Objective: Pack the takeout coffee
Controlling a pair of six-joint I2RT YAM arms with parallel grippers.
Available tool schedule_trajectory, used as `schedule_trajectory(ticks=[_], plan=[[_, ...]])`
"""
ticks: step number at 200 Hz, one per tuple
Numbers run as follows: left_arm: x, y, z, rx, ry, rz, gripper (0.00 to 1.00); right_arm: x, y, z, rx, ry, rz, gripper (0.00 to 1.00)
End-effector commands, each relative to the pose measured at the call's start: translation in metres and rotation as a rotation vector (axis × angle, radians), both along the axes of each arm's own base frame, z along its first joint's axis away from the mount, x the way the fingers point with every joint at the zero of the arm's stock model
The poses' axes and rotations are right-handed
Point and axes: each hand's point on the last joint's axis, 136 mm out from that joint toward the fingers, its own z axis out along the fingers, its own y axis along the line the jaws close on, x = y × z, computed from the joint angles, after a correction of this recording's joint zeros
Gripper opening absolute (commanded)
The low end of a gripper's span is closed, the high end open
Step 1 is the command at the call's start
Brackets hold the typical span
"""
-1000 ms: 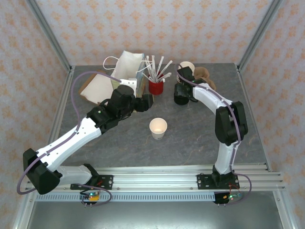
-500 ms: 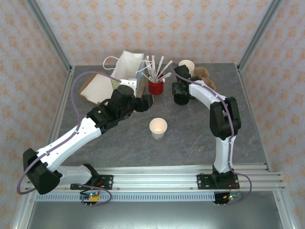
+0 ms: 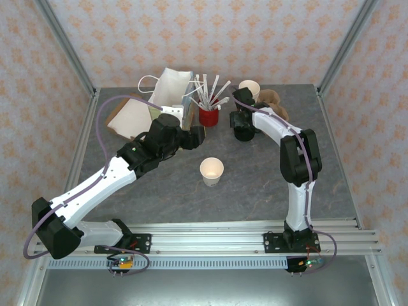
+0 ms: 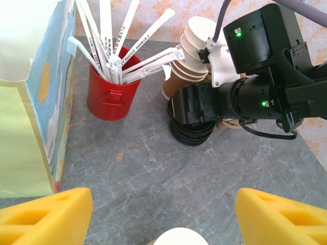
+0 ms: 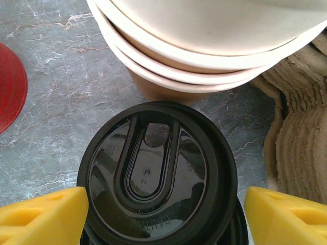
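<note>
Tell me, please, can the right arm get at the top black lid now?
Probably yes. The right tool hangs open directly over the black lid, one finger on each side, with nothing between. The cup stack stands close beside it, though.

I am watching the left arm (image 3: 102, 182) lying in a long diagonal from the lower left of the overhead frame up toward its centre. Its wrist is bending so that the left gripper (image 3: 196, 135) is pointing right, and its yellow fingers (image 4: 46, 214) are sitting wide apart in the bottom corners of the left wrist view. The right arm (image 3: 299, 166) is standing folded at the right, forearm slanting up and left. The right gripper (image 3: 243, 131) is pointing downward, its fingers (image 5: 41, 217) likewise spread wide.
</note>
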Motion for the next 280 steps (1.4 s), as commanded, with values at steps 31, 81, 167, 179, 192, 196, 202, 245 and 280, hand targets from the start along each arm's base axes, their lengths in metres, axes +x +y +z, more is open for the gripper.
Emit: schedule_trajectory(ticks=[31, 81, 167, 179, 192, 196, 202, 245, 280], plan=[[0.003, 0.004, 0.003, 0.003, -0.002, 0.027, 0.74, 0.001, 0.002, 0.008, -0.002, 0.002, 0.01, 0.76], [0.003, 0.003, 0.005, 0.0, -0.005, 0.025, 0.75, -0.001, 0.002, 0.018, 0.005, -0.019, 0.02, 0.77], [0.004, 0.002, 0.004, -0.001, -0.001, 0.022, 0.75, -0.009, 0.008, 0.025, 0.039, -0.037, 0.063, 0.78], [0.004, 0.002, 0.003, 0.0, 0.0, 0.023, 0.74, -0.011, 0.005, 0.027, 0.037, -0.037, 0.045, 0.78], [0.004, 0.003, 0.002, 0.001, 0.001, 0.026, 0.75, -0.014, -0.003, 0.028, 0.03, -0.035, 0.003, 0.74], [0.003, 0.003, 0.003, -0.002, 0.001, 0.026, 0.75, -0.015, -0.005, 0.029, 0.033, -0.035, -0.01, 0.72], [0.003, 0.003, 0.001, 0.0, 0.002, 0.027, 0.74, -0.016, -0.009, 0.03, 0.04, -0.033, -0.028, 0.7], [0.004, 0.001, -0.001, -0.003, 0.006, 0.023, 0.74, -0.023, -0.028, 0.022, 0.053, 0.011, -0.134, 0.49], [0.004, 0.001, -0.002, -0.007, 0.008, 0.023, 0.75, -0.025, -0.039, 0.014, 0.003, 0.031, -0.166, 0.47]])
